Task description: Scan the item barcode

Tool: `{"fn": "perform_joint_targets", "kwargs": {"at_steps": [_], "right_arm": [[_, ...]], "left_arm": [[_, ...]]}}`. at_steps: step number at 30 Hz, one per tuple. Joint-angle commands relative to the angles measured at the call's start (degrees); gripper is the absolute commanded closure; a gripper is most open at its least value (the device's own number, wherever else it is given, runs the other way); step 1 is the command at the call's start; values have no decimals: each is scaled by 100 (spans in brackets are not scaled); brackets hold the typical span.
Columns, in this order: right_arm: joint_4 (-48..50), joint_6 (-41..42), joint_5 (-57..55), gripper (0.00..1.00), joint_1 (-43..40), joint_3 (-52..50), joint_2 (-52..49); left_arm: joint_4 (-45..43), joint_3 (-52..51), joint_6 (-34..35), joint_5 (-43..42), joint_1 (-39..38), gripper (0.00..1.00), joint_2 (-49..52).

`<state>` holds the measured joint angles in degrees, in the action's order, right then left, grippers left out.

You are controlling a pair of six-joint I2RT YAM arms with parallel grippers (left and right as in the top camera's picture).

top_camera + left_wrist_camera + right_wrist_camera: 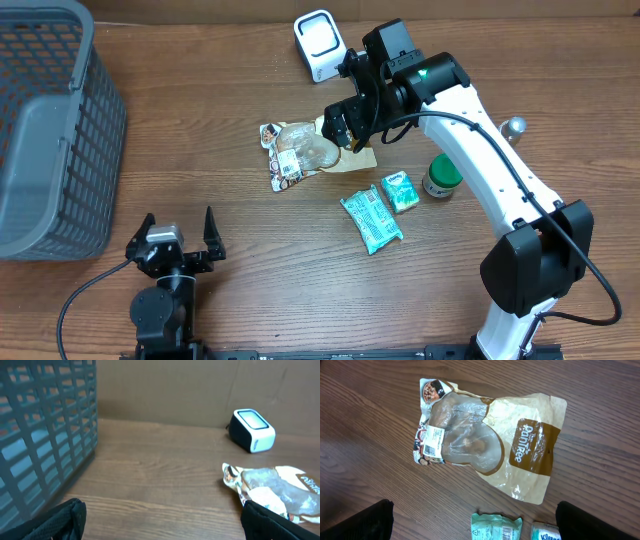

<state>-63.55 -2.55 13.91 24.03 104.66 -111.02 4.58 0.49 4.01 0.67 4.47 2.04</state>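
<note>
On my screens a brown wood-grain table (250, 250) fills the overhead view — the grain runs left to right, with darker streaks. In the left wrist view a plain tan wall (165, 390) rises along the table's far edge; board or paint, I cannot tell. The light is soft and even — only a dull sheen on the wood.

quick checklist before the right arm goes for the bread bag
1. Right gripper open, nothing held: ok
2. Right gripper positioned above the bread bag: ok
3. Bag lying flat with white label facing up: ok
4. Scanner unblocked: ok
5. Scanner switched on: cannot tell
6. Left gripper open and away from the bag: ok
</note>
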Motion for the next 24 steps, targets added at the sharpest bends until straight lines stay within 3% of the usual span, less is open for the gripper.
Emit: {"fn": "perform_joint_targets", "kwargs": {"at_steps": [1,24], "right_arm": [[28,22,-37,0,-15,37,22],[28,22,-37,0,-15,37,22]], "left_arm": [[11,-22,-149,-72,-85,0,-188],[9,-22,-533,-24,-339,0,-186]]}}
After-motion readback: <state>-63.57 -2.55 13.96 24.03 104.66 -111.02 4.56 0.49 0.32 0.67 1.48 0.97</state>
